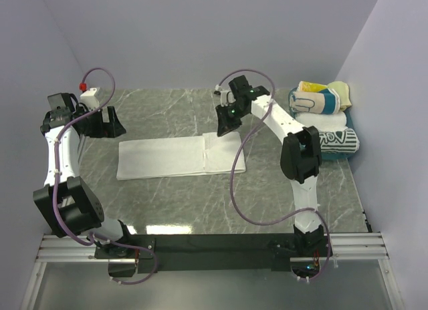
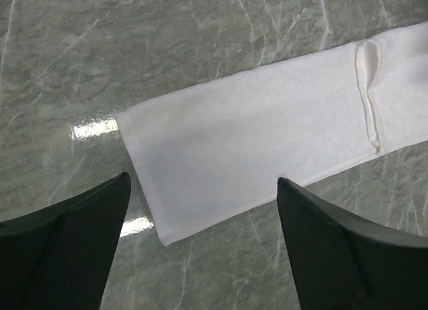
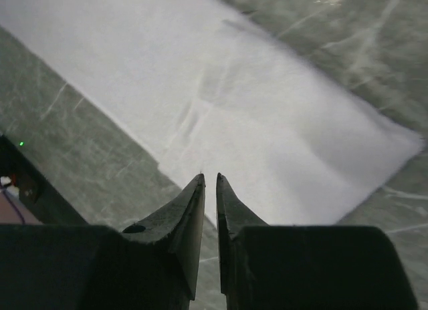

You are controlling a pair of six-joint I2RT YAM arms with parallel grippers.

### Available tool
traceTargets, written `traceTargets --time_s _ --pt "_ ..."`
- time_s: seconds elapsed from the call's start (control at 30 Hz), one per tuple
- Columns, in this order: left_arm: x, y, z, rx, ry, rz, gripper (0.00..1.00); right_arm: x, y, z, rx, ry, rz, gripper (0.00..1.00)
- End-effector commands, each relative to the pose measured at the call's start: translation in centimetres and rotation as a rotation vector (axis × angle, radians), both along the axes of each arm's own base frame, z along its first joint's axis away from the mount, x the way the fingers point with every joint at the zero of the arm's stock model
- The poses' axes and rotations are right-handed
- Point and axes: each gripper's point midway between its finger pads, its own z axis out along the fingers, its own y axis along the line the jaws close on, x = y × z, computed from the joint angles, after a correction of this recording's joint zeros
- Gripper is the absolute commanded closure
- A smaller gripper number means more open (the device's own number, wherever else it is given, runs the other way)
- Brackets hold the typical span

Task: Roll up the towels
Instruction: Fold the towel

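A large plain white towel lies flat on the marble table, with a fold ridge across it toward its right end. My left gripper hovers off the towel's left end, open wide and empty. In the left wrist view the towel's near corner lies between the spread fingers of that gripper. My right gripper is over the towel's far right part. In the right wrist view its jaws stand a narrow slit apart with nothing between them, above the towel.
Rolled towels are stacked at the right wall: a yellow-teal-white striped one on top, a white one under it, and a white one with dark print in front. The table's front rail carries both arm bases.
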Motion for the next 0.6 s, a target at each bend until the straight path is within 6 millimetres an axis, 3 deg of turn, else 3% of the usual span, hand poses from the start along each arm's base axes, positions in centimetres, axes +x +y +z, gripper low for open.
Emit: traceTargets --time_s 0.0,0.03,0.1,0.13,0.17,0.43,0.5,0.57 --pt "0.0 -0.3 0.2 0.009 -0.009 -0.041 0.06 3.4 -2.3 -1.4 -0.061 -0.042 -0.070 0.81" --pt "-0.1 -0.4 -0.6 0.004 0.013 -0.049 0.14 3.7 -2.2 -2.6 -0.071 -0.025 -0.073 0.81" --pt "-0.5 -0.5 -1.5 -0.002 0.044 -0.050 0.21 4.6 -1.5 -2.6 -0.055 -0.034 -0.075 0.84" --pt "-0.5 -0.5 -1.9 -0.004 0.055 -0.048 0.24 4.7 -1.1 -3.7 -0.061 -0.019 -0.068 0.84" --pt "-0.7 -0.5 -2.4 -0.007 0.067 -0.048 0.26 5.1 -0.7 -3.7 -0.058 -0.030 -0.065 0.85" --pt "-2.6 -1.2 -5.1 0.014 0.158 -0.042 0.34 5.9 0.1 -9.4 -0.091 0.034 -0.078 0.85" --pt "-3.3 -2.2 -6.9 0.024 0.232 -0.052 0.34 5.3 0.1 -8.8 -0.081 0.058 -0.058 0.84" --pt "-4.0 -3.1 -8.6 0.041 0.308 -0.055 0.35 4.8 0.1 -6.7 -0.022 0.081 -0.054 0.85"
